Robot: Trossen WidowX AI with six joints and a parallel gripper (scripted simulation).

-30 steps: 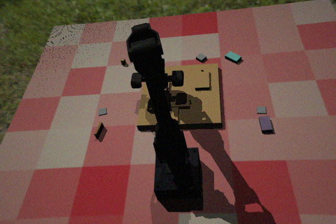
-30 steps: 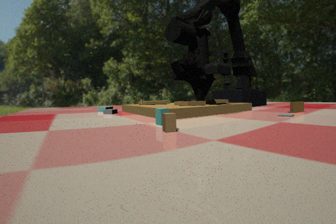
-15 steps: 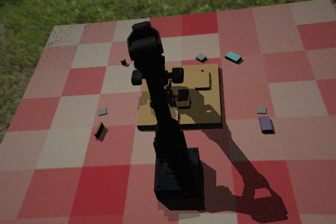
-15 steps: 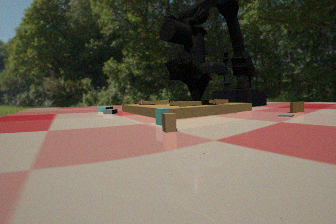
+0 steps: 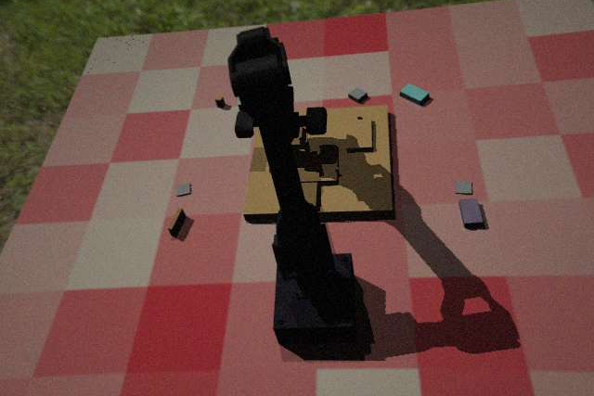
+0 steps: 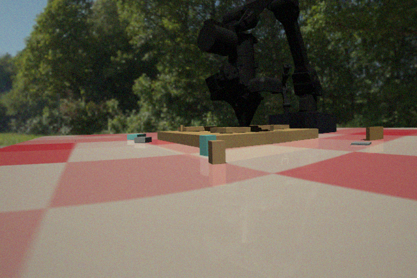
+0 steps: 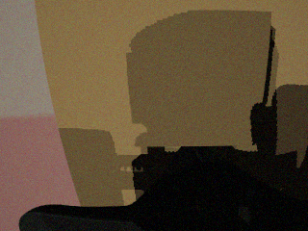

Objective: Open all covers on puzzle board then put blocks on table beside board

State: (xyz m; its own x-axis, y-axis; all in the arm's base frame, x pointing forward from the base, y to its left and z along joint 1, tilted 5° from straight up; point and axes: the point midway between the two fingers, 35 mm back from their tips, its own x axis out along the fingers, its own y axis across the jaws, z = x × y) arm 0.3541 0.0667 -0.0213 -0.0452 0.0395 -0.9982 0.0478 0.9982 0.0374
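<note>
The wooden puzzle board (image 5: 380,128) (image 6: 269,139) (image 7: 87,58) lies on the table, partly in the arm's shadow. One raised cover (image 5: 362,129) is at its far right; another cover (image 6: 230,129) shows at the edge facing the exterior camera. My gripper (image 6: 245,124) is shut with nothing seen in it. It points down at the board among the covers; contact cannot be told. The arm hides its tips in the top view. Wells and how far the covers are open are unclear. A teal block (image 5: 415,93) (image 6: 133,136) and a purple block (image 5: 471,211) lie clear of the board.
Another teal block (image 6: 207,144) stands by a small wooden block (image 6: 217,152) (image 5: 219,102). A larger wooden block (image 5: 177,222) (image 6: 374,133) stands left of the board. Grey pieces (image 5: 357,95) (image 5: 183,189) (image 5: 463,187) lie around the board.
</note>
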